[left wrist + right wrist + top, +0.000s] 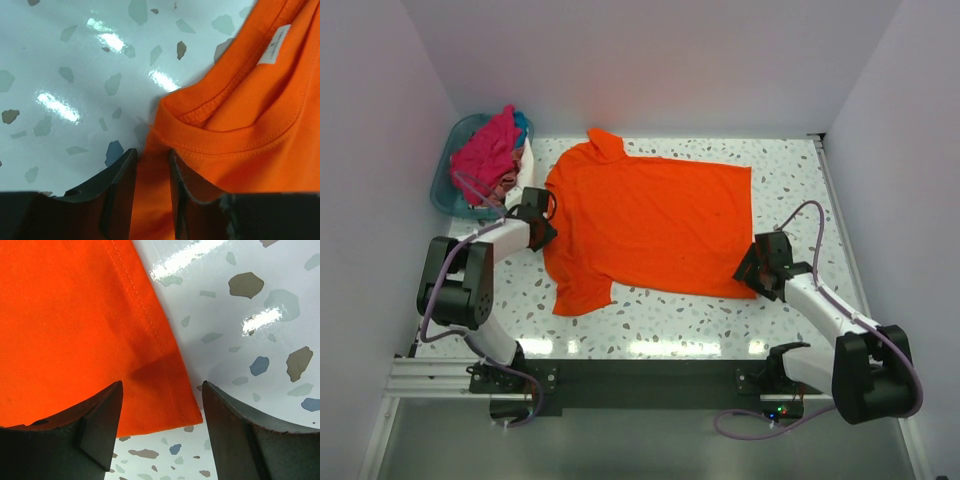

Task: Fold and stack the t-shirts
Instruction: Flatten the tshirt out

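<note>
An orange t-shirt (650, 220) lies spread flat on the speckled table, neck to the left and hem to the right. My left gripper (542, 226) is at the collar edge. In the left wrist view its fingers (152, 152) stand narrowly apart with a strip of the orange t-shirt (240, 125) between them, below the white neck label (274, 44). My right gripper (754, 268) is at the near hem corner. In the right wrist view it (162, 385) stands open, astride the orange t-shirt's corner (75, 315). More t-shirts, magenta-pink (490, 150) and blue (523, 125), are heaped at the back left.
A teal plastic basket (442, 190) holds the heap at the back left corner, with white cloth (527, 170) hanging over its right side. White walls close in the table on the left, back and right. The arms' bases sit on a rail (640, 378) at the near edge.
</note>
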You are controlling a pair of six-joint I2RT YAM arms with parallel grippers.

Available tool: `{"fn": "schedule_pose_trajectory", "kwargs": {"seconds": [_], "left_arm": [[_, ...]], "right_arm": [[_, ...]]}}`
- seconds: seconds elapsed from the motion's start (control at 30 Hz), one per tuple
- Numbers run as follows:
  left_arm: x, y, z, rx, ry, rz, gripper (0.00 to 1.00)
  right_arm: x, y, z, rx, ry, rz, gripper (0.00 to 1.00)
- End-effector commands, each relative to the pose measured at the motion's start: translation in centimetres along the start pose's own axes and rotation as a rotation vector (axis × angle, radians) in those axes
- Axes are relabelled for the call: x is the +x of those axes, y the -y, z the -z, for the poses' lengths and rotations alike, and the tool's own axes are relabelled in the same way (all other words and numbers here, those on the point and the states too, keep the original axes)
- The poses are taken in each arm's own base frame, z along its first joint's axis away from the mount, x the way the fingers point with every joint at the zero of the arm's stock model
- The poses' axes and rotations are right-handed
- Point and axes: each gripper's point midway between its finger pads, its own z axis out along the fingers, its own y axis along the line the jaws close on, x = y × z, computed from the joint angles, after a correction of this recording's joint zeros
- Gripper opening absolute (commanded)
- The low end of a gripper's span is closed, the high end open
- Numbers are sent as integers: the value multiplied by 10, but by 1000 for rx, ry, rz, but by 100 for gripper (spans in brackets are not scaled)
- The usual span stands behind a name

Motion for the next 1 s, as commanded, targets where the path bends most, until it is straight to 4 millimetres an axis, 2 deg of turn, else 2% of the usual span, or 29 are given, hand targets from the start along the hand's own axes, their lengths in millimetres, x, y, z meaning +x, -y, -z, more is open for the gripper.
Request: {"fn": "schedule_pose_trajectory", "kwargs": {"seconds": [0.0,0.1,0.13,0.23,0.37,0.4,0.47,0.5,0.6,0.63,0.73,0.77,0.87,0.9,0.93,0.97], "left_arm": [[-22,4,-6,-22,66,-8,36],[-23,-3,-7,-70,70,-7,25],[-19,-10,-7,-99,58,-11,15],[-20,-27,-3,-165,52,15,1],[-24,-49,13,-194,75,87,0],[-16,-57,13,-198,59,90,0],[-22,-65,20,-189,74,124,0],[-18,-71,20,-193,62,134,0],[-26,-57,24,-104,76,115,16],[-28,-52,25,-77,81,120,35],[-38,-42,44,3,108,110,59],[-47,-39,58,34,141,112,62],[-46,-44,86,65,148,115,66],[-37,-51,90,60,138,112,66],[-33,-56,104,72,147,117,66],[-21,-63,107,64,134,120,66]], "right_arm": [[-17,-6,-2,-11,56,-17,67],[-16,-6,-4,-12,50,-19,63],[-16,-7,-5,-13,47,-21,62],[-16,-5,-6,-9,46,-22,59],[-17,-3,-7,-4,44,-21,56],[-16,-3,-7,-5,40,-20,56],[-15,-2,-7,-3,35,-14,55],[-15,-2,-7,-3,32,-11,55],[-16,-4,-5,-23,31,-12,57],[-14,-5,-5,-29,24,-12,58],[-16,-9,0,-50,20,7,62],[-16,-10,3,-57,14,14,63],[-20,-12,13,-72,28,29,64],[-20,-11,17,-72,26,34,64],[-22,-12,22,-85,37,36,64],[-22,-11,26,-81,36,37,63]]}}
